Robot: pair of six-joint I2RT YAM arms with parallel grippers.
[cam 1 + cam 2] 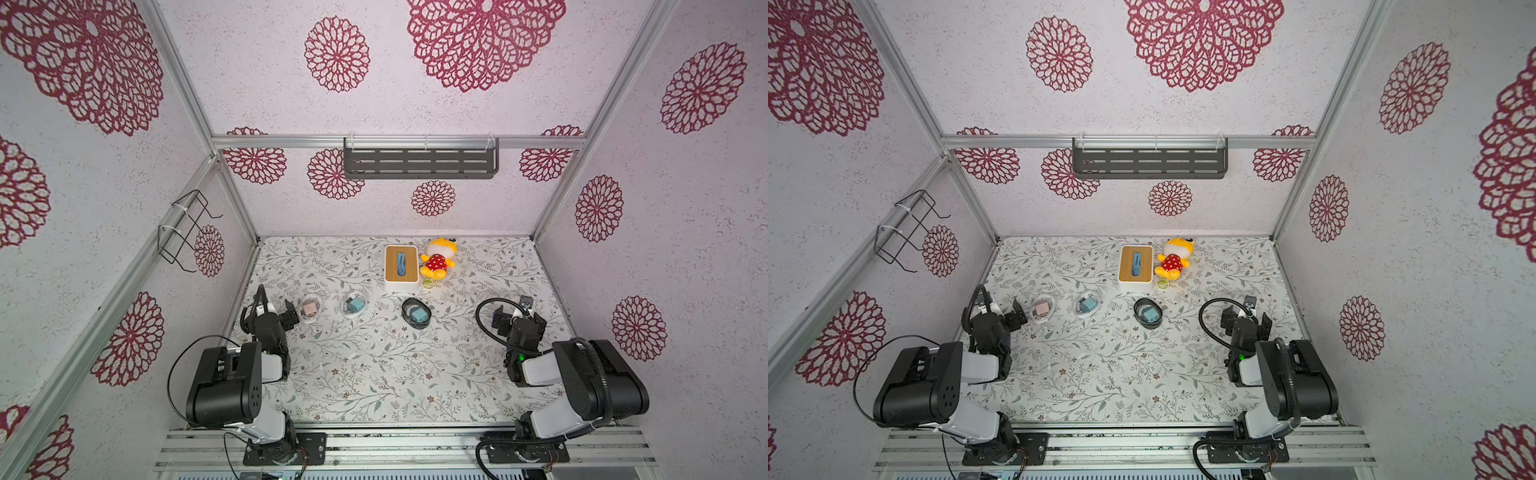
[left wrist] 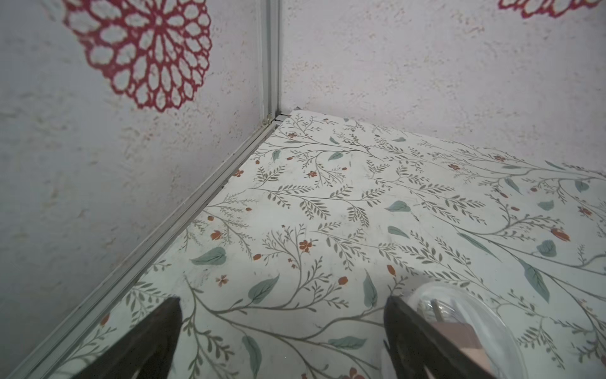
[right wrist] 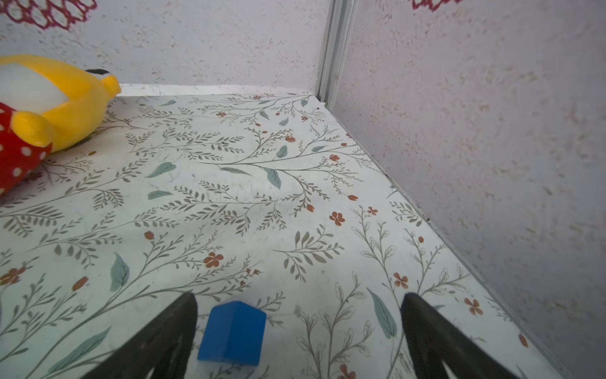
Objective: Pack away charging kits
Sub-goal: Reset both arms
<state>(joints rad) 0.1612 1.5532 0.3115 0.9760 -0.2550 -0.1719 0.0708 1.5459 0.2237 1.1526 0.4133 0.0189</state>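
Gaping wide, the left claw (image 2: pixel 283 299) and right claw (image 3: pixel 300 294) grip nothing. Across the surface (image 1: pixel 374 374) sit the pink adapter (image 1: pixel 308 308) in a clear case (image 2: pixel 465 305) just beside the left claw, a teal adapter (image 1: pixel 354 304), and a second teal adapter (image 1: pixel 419 314). A blue block (image 3: pixel 232 331) lies between the right claw's fingers.

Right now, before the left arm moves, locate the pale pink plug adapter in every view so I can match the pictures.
In a top view: pale pink adapter in its clear case, leftmost of three in the row.
In a top view: same place, leftmost of three.
Left wrist: seen through the case, just outside one finger.
Right wrist: not in it.
Shared landmark: the open left gripper beside it.
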